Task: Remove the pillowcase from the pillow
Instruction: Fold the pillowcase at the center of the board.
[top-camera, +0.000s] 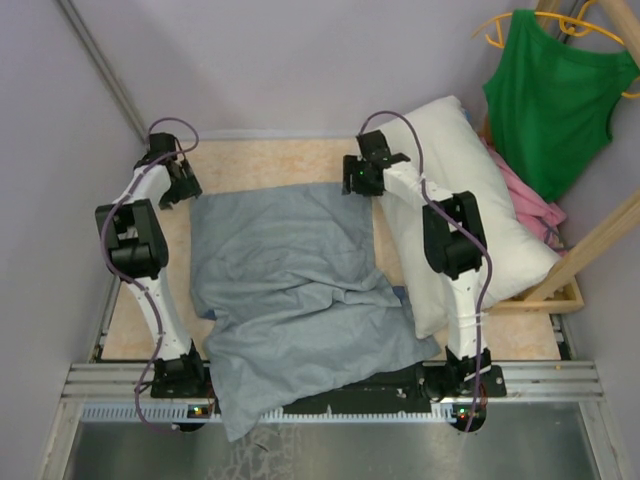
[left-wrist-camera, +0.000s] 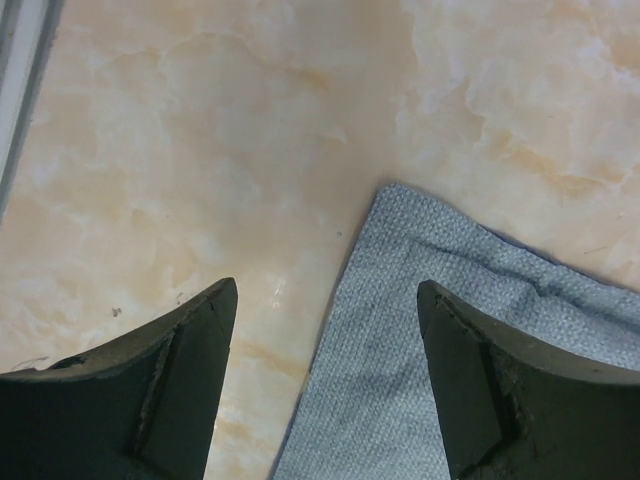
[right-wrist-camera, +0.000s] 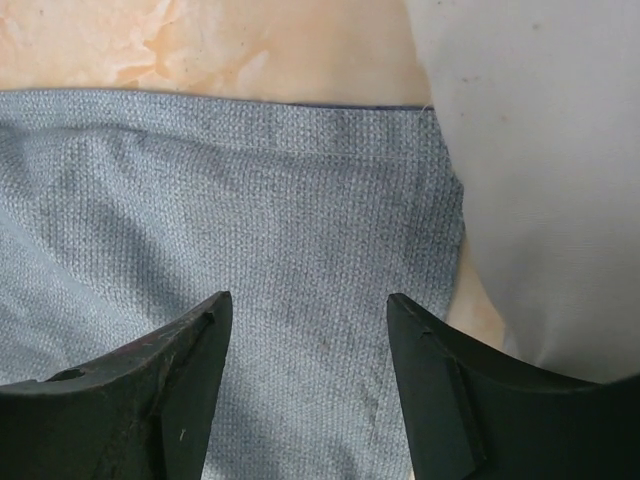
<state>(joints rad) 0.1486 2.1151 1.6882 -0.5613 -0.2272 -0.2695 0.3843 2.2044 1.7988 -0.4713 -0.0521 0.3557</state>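
**Soft, even light**

The overhead view is evenly lit, slightly soft, with faint shadows in the pillowcase (top-camera: 290, 270) folds. Wrist views are bright, the weave sharp (the left pincer (left-wrist-camera: 328, 290) reads dark, edges blurred); the surface (left-wrist-camera: 200, 120) shows mild sheen.

Overhead view looks down; both wrist views close, sharing pillowcase (top-camera: 290, 270) corners.

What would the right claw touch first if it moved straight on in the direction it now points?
Most likely the soft pale grey-blue cloth pillowcase: it fills the gap between the fingers of the open right claw. The plump white pillow lies to one side.
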